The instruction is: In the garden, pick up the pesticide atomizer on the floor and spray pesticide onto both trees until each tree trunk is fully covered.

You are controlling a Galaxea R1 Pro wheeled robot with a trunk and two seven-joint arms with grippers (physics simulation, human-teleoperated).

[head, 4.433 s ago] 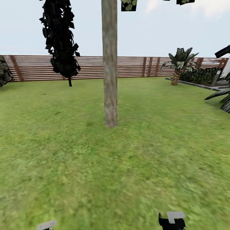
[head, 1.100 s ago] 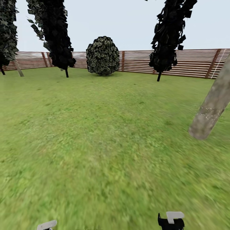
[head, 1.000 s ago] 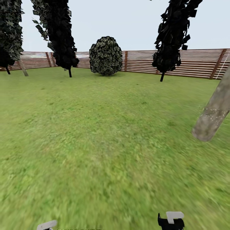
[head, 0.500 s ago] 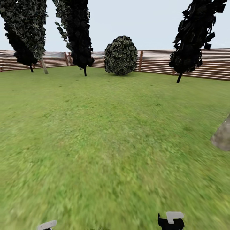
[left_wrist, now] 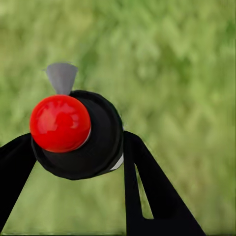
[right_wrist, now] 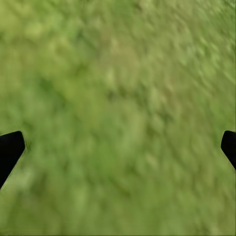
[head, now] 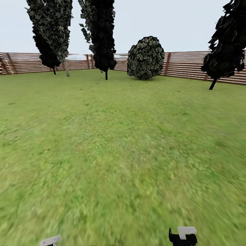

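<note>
Garden: we see a wide lawn (head: 123,153) across most of the head view, with a slatted wooden fence (head: 191,66) along the top third.

Dark trees: three narrow black trees, two at upper left (head: 51,34) (head: 102,34) and one at the upper right edge (head: 227,44), plus a round dark bush (head: 146,58) at upper centre; none of these is ours to spray.

Tree trunk: a thin pale stem (head: 66,68) at upper left, near the fence, may be one of the task's trunks, but it is too small for us to tell.

Pesticide atomizer: in the left wrist view the pesticide atomizer (left_wrist: 81,132), black-bodied with a red top and grey nozzle, sits at centre left between the left gripper (left_wrist: 73,157) fingers (left_wrist: 147,191).

Left fingers: clamped on the atomizer's body from both sides.

Right fingers: the right gripper (right_wrist: 118,147) has its tips at the far left and right edges of its wrist view, wide apart, with grass between; it also shows at lower right of the head view.

Step in hand: we judge the robot is travelling with the sprayer in hand, looking for a trunk.

Next move: bring a thick pale trunk into frame, close in, then aim the nozzle at it.
</note>
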